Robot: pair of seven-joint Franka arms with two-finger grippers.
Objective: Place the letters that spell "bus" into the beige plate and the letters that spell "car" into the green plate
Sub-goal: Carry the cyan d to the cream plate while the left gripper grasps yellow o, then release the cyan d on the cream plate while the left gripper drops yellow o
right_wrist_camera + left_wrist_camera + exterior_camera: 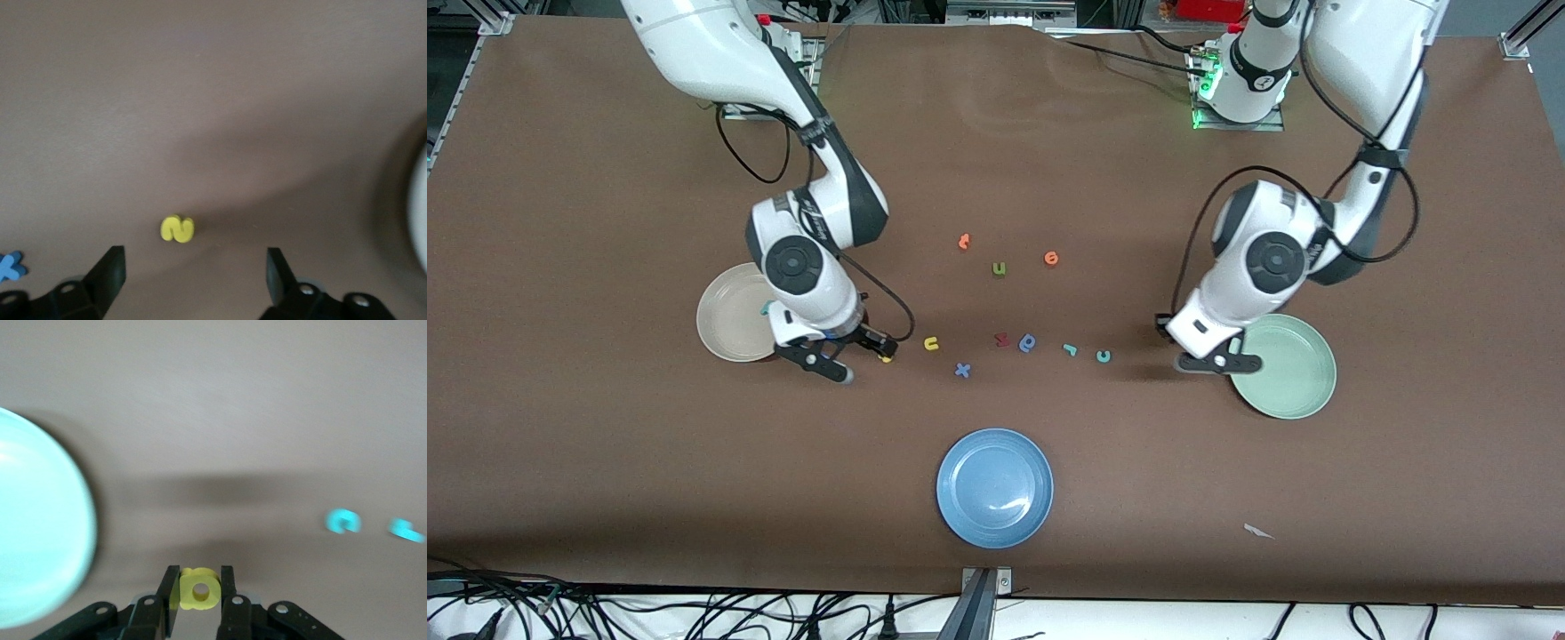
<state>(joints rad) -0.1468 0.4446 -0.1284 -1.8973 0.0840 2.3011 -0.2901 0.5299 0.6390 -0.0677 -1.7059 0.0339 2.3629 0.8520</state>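
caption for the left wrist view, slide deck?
Left pincer shut on yellow letter a, beside the green plate.

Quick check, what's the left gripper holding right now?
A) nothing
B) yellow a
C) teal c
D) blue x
B: in the left wrist view the left gripper is shut on the yellow a, beside the green plate; the teal c lies on the table.

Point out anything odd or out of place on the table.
One thing: a small white scrap lies on the table, nearer the front camera than the green plate, toward the left arm's end. It is no letter. Nothing else stands out.
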